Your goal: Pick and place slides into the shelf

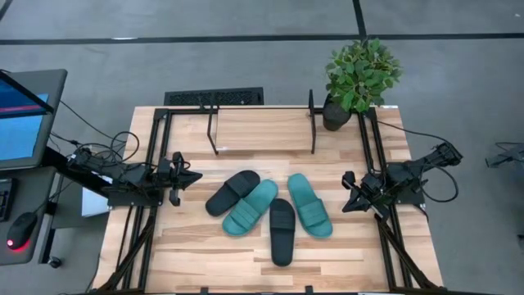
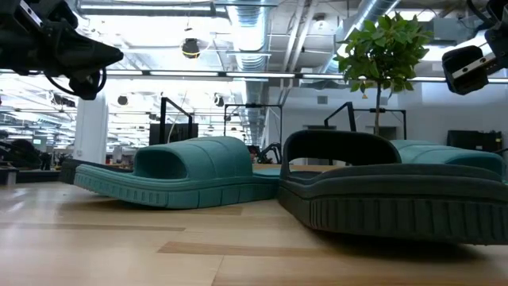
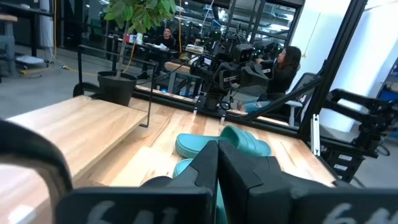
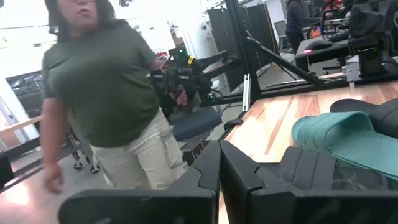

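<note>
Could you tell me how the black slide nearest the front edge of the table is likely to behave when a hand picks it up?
The black slide looks rubbery, with a thick ribbed sole, so it would probably flex a little rather than flop. Its wide arched strap offers a likely hold. It lies flat, so it seems unlikely to roll. It lies close against a teal slide, which lifting might nudge.

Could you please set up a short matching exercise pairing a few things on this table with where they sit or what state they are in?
Things:
1. shelf
2. potted plant
3. left gripper
4. slides

Descriptions:
A. shut, holding nothing, at the table's left side
B. clustered mid-table, two black and two teal
C. at the far right corner
D. empty, along the far edge

Pairs: 1-D, 2-C, 3-A, 4-B
</note>
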### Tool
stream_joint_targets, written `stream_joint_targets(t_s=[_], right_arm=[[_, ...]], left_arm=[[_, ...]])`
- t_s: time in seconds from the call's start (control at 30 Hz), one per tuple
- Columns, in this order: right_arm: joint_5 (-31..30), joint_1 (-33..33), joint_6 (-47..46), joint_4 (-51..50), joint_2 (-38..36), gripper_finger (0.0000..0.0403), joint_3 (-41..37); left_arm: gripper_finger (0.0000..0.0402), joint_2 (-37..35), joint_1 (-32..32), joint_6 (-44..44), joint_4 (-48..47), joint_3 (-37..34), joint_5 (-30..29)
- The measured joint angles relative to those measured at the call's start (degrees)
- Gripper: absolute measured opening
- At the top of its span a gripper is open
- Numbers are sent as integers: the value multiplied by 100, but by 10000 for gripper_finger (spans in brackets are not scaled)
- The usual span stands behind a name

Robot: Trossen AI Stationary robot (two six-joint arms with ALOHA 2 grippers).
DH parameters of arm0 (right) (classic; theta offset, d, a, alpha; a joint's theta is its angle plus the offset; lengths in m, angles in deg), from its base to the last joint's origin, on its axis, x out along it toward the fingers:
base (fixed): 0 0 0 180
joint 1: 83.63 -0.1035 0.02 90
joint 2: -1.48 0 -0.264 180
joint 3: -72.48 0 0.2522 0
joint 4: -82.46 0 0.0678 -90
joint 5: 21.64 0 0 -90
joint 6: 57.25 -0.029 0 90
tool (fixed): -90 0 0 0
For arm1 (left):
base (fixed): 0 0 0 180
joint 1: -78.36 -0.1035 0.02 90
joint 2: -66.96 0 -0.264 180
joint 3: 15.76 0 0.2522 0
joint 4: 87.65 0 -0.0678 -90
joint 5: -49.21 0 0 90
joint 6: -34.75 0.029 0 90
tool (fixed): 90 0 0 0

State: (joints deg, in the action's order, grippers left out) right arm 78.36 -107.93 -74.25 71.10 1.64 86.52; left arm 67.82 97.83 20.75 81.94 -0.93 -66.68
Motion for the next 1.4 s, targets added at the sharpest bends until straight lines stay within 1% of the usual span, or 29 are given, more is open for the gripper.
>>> stream_joint_targets(t_s=[0.27, 0.33, 0.53, 0.63, 0.7, 0.77, 0.87, 1.0, 1.13, 1.2, 1.3, 1.4], right_arm=[[1, -2, -2, 2, -2, 1, 0], [0, 0, 0, 2, -2, 1, 0], [0, -2, -2, 2, -2, 1, -2], [0, -2, -1, 2, -2, 1, 0], [0, 0, -2, 2, -2, 1, 0], [0, -2, -2, 1, -1, 1, 0], [0, 0, -1, 1, 0, 1, 0], [0, 0, -2, 0, -2, 1, 0], [2, -2, -2, 1, -2, 1, 0], [0, -2, 0, 2, -2, 1, 0], [0, -2, -2, 2, -2, 1, -2], [0, -1, -1, 2, -2, 1, 0]], left_arm=[[0, 0, -1, -674, 0, 1, 2], [0, 0, 1, -662, 2, -1, 0], [0, 0, -1, -202, 2, -1, 0], [0, 0, 1, -173, 2, -1, 0], [0, 0, 0, -416, 10, -1, 2], [0, 0, 1, -1018, 22, -1, 73], [0, 0, 3, -1947, 18, -1, 395], [0, 0, 3, -2247, 22, -4, 656], [0, 2, 3, -2119, 146, 39, 1330], [0, 13, 3, -1973, 176, 196, 1515], [0, 135, 3, -1499, 195, 581, 1417], [0, 436, 3, -755, 227, 1039, 1159]])
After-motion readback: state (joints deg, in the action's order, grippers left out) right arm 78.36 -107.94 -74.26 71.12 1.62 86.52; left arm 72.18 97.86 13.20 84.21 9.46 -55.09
